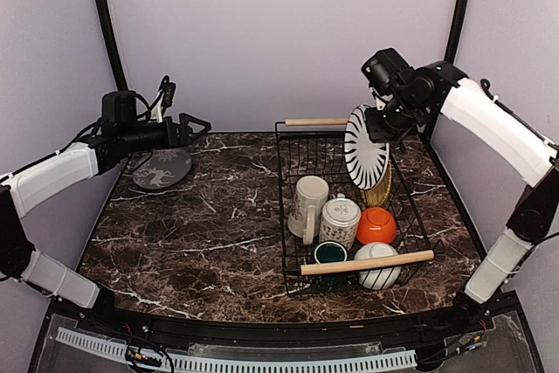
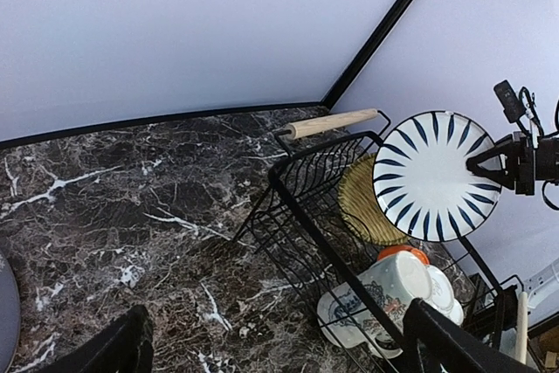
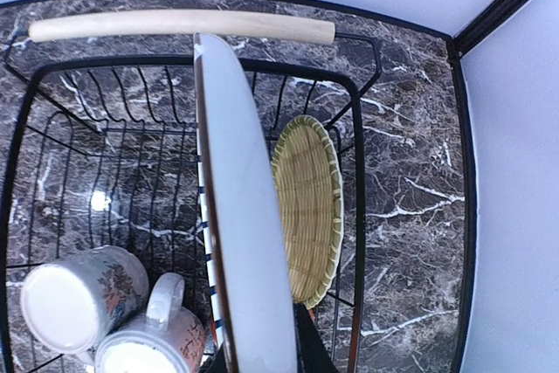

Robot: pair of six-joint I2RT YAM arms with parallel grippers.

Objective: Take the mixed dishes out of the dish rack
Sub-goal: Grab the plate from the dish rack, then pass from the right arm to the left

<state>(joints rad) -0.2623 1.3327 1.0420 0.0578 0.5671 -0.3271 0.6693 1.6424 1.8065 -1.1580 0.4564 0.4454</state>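
Left gripper (image 2: 278,328) hangs over the far left of the dark marble table (image 1: 201,233), jaws spread wide, nothing between them, well apart from the rack. Just below it, a grey round plate (image 1: 162,168) with a pale branching pattern lies flat on the table.

Right of centre is the black wire dish rack (image 1: 281,207), with one wooden handle (image 1: 316,121) at the far end and one (image 1: 367,262) at the near end. Inside, left to right:
- The cream mug (image 1: 307,203) sits mid-left.
- The patterned white mug (image 1: 339,220) is touching the cream mug on its right.
- The small dark green cup (image 1: 330,252) sits near, by the near handle.
- The orange bowl (image 1: 376,225) is mid-right.
- A white bowl (image 1: 378,270) with dark stripes sits at the near right, under the near handle.

The white plate with dark radial stripes (image 1: 365,148) stands upright on edge in the far right of the rack, its top rim pinched in the right gripper (image 1: 377,122), whose jaws are pressed onto it. Its lower part is still below the rack's rim wire. The ribbed yellow-green plate (image 3: 307,203) stands on edge in the rack, just right of the held plate. I cannot tell whether the two plates touch.
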